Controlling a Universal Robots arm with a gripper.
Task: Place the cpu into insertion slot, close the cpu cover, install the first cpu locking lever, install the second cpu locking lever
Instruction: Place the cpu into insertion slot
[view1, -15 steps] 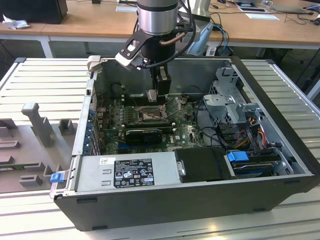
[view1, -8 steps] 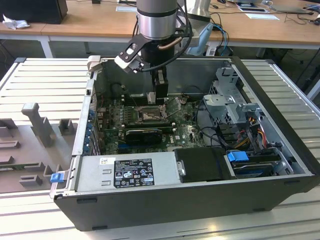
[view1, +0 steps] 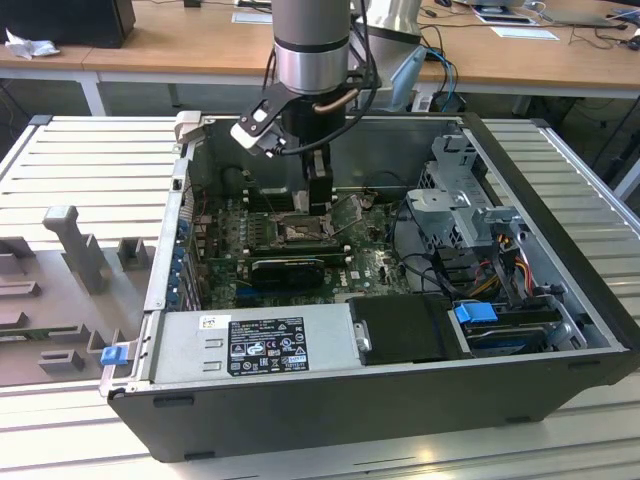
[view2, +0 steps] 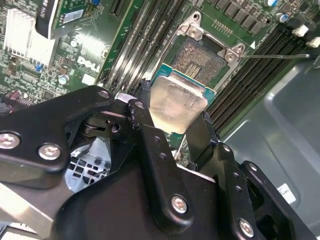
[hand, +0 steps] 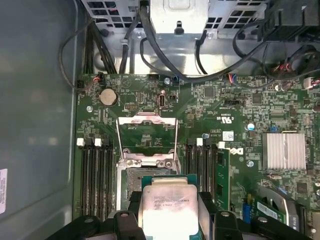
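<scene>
My gripper (view2: 175, 119) is shut on the cpu (view2: 176, 102), a flat silver-topped chip on a green base, with a black finger (view2: 144, 107) on each side. In the first wrist view the cpu (hand: 167, 202) hangs just over the near part of the insertion slot (hand: 131, 176). The insertion slot (view2: 202, 56) is open, and its dark contact field shows beyond the chip. The cpu cover (hand: 146, 122) is flipped up and back from the slot. A thin locking lever (view2: 275, 56) sticks out sideways. In the exterior view the gripper (view1: 305, 195) stands low inside the computer case, above the insertion slot (view1: 300, 233).
Black memory slots (hand: 97, 175) flank the socket. A long black card (view1: 285, 268) lies just in front of it, a grey power supply (view1: 255, 345) nearer still. A metal drive cage (view1: 460, 200) and cables (hand: 165, 55) crowd the exterior view's right. A finned heatsink (hand: 284, 151) sits on the board.
</scene>
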